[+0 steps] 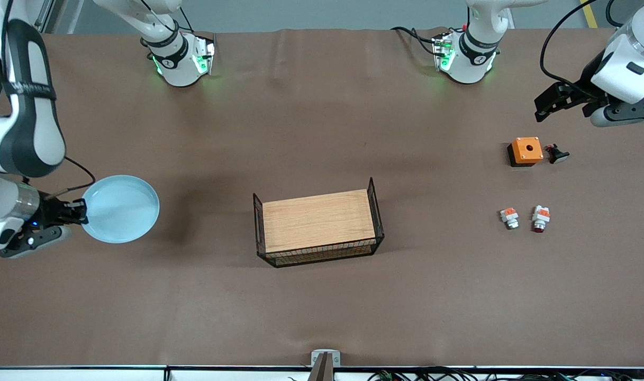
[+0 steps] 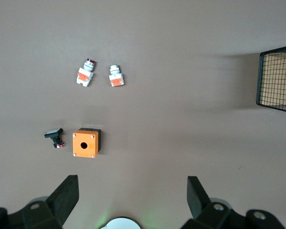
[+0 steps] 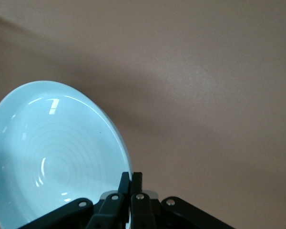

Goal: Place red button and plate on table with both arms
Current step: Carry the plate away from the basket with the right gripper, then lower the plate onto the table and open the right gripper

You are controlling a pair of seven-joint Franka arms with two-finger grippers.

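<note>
The pale blue plate [image 1: 121, 209] hangs tilted over the right arm's end of the brown table [image 1: 322, 317], its shadow falling on the sheet beside it. My right gripper [image 1: 81, 212] is shut on the plate's rim [image 3: 126, 157], fingertips pinched together at the edge [image 3: 132, 177]. The red button [image 1: 538, 218] lies on the table toward the left arm's end, dark red cap toward the front camera; the left wrist view shows it too [image 2: 85, 74]. My left gripper [image 1: 550, 103] is up over the table near the orange box, open, nothing between its fingers [image 2: 69, 188].
A wooden board with black wire sides [image 1: 319, 222] stands mid-table. An orange box with a hole [image 1: 526, 150] and a black part with a pale cap [image 1: 558, 154] lie farther from the front camera than the red button. A white-orange part with a silver cap [image 1: 509, 217] lies beside it.
</note>
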